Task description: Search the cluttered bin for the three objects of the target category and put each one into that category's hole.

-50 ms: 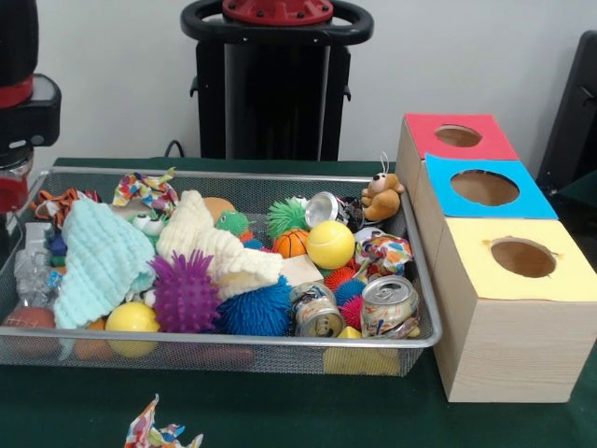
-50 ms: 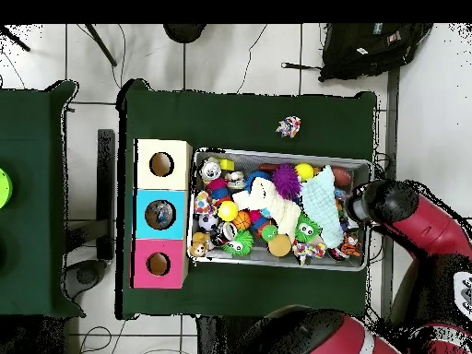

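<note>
Green cloth covers the table [image 1: 280,415], with a pale wall behind. At far left the arm [image 1: 20,93] hangs over the bin's end; its gripper [image 2: 361,205] shows only as a dark mass from overhead, and whether it is released or clenched cannot be told. Beside it the wire bin [image 1: 233,350] holds the clutter: a mint cloth [image 1: 98,261], a yellow ball [image 1: 131,319], a purple spiky ball [image 1: 185,294], a cream cloth [image 1: 219,250], a blue spiky ball [image 1: 256,313], a mini basketball [image 1: 290,243], another yellow ball [image 1: 330,245], two crushed cans [image 1: 387,306] at the front right, and a plush animal [image 1: 381,198] on the back right rim. A patterned scrap [image 1: 159,434] lies on the cloth in front. Right of the bin stand three boxes, each with a round hole: red [image 1: 457,135] farthest, blue [image 1: 485,187] in the middle, yellow [image 1: 522,257] nearest.
</note>
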Motion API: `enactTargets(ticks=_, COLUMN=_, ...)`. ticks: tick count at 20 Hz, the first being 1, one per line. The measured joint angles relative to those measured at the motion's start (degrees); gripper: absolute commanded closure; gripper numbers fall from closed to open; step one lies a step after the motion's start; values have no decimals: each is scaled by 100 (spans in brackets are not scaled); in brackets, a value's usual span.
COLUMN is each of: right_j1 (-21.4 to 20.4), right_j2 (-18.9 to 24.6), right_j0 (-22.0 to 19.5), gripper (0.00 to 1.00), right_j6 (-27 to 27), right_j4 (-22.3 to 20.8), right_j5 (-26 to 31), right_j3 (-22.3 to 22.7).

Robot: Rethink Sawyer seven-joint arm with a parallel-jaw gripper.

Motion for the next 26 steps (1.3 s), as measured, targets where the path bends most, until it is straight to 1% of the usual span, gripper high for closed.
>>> enactTargets(ticks=4, right_j1=69, right_j2=1, right_j0=9, gripper=0, right_j6=0, right_j4=47, right_j5=-1, right_j3=-146)
enactTargets(ticks=9, right_j1=168, right_j2=1, right_j0=17, gripper=0, right_j6=0, right_j4=193, right_j5=1, right_j3=-217)
enactTargets(ticks=19, right_j1=251, right_j2=31, right_j0=17, gripper=0, right_j6=0, right_j4=525, right_j5=1, right_j3=-222)
enactTargets(ticks=26, right_j1=252, right_j2=31, right_j0=17, gripper=0, right_j6=0, right_j4=674, right_j5=1, right_j3=-222)
